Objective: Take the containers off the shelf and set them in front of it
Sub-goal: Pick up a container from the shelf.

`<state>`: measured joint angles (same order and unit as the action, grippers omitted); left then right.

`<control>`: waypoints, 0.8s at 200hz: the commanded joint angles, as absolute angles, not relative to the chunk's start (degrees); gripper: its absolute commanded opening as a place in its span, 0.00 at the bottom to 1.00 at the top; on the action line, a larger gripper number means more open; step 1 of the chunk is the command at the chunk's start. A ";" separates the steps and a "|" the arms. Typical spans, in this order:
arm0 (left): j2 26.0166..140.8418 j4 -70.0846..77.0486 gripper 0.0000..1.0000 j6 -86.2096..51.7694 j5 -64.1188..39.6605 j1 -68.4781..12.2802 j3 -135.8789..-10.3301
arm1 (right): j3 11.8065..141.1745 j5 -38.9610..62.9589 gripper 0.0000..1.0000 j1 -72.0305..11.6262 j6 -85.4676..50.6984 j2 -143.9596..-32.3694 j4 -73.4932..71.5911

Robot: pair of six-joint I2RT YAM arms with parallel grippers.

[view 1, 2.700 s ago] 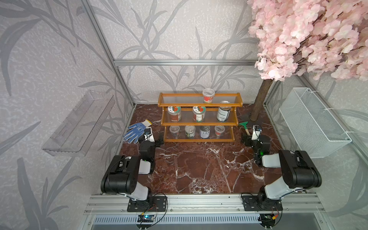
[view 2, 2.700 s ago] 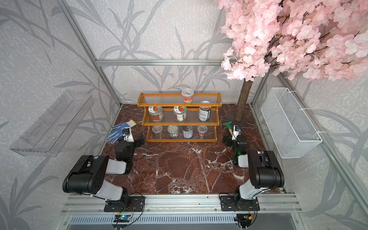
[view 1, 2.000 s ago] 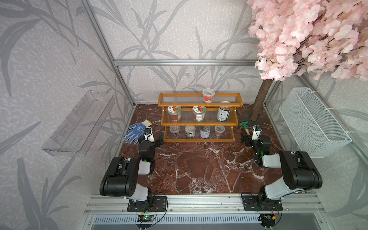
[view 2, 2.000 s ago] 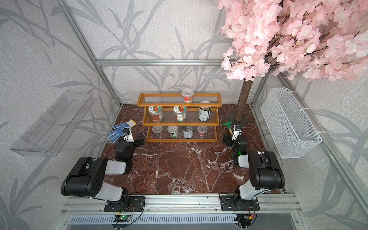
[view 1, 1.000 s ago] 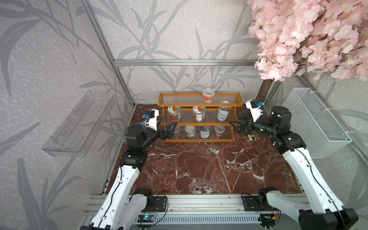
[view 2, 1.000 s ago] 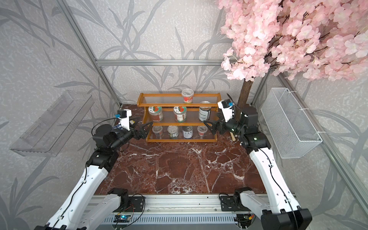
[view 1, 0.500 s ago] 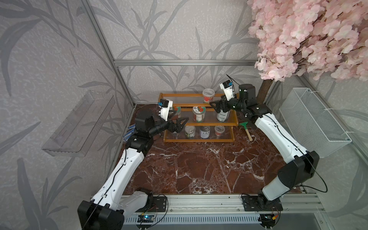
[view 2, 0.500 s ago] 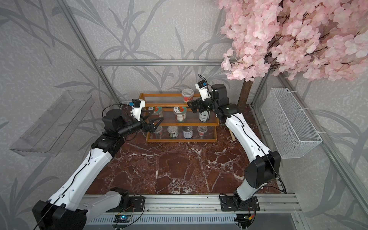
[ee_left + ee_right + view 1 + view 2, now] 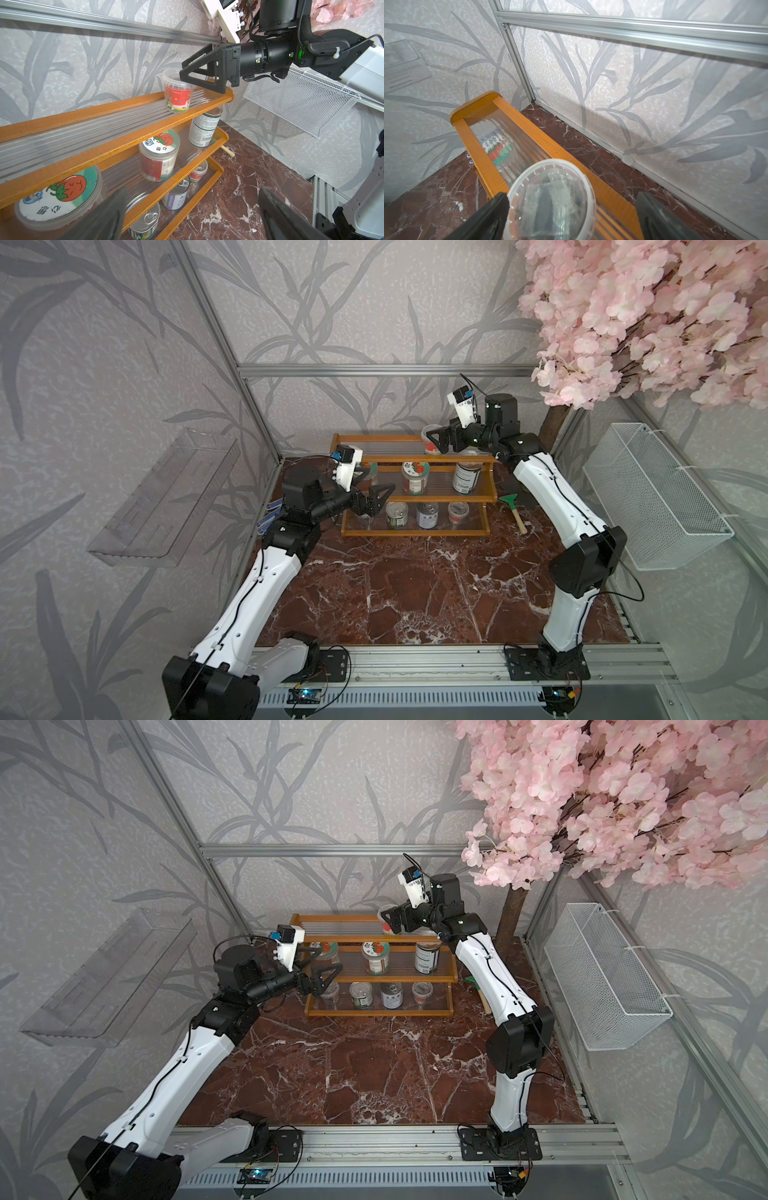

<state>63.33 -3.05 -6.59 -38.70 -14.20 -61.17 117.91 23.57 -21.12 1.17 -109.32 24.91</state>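
Red-brown marble forms the table (image 9: 415, 597), boxed in by grey leaf-print walls, with pink blossom (image 9: 644, 315) at the upper right of both top views. The right end effector (image 9: 571, 200) is spread wide around the cup (image 9: 552, 199) on the top tier of the shelf (image 9: 415, 532), just right of that tier's middle; in the right wrist view one finger (image 9: 488, 216) sits at the lid's rim and the other stands apart, so the cup is not gripped. The left end effector (image 9: 331, 957) is open too and holds nothing; it hangs just before the left end of the middle tier, near the left jar (image 9: 60, 197), whose tomato lid shows at the lower left of the left wrist view. Further right on that tier stand a second jar (image 9: 159, 153) and the tall tin (image 9: 202, 128). The bottom tier holds a clear cup (image 9: 331, 994), two short tins (image 9: 395, 514) and a small cup (image 9: 458, 512). All eight stand upright on the shelf, against the back wall at the centre of both top views. Right of it on the table lies a green trowel (image 9: 514, 510). A wire basket (image 9: 656, 497) hangs on the right wall, a clear tray (image 9: 166, 493) on the left.
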 commanded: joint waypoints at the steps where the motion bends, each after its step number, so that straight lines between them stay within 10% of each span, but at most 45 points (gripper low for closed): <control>1: 63.97 -3.43 1.00 -5.10 -39.81 -14.33 -62.20 | 120.53 25.62 0.99 -22.09 1.89 -110.87 27.66; 160: 66.09 -3.28 1.00 -4.65 -39.73 -14.37 -62.31 | 129.22 25.69 0.80 -22.46 5.83 -115.69 35.68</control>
<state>65.76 -3.07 -5.93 -38.92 -14.20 -61.17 127.83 25.52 -22.09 4.45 -114.87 32.91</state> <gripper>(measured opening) 0.999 0.789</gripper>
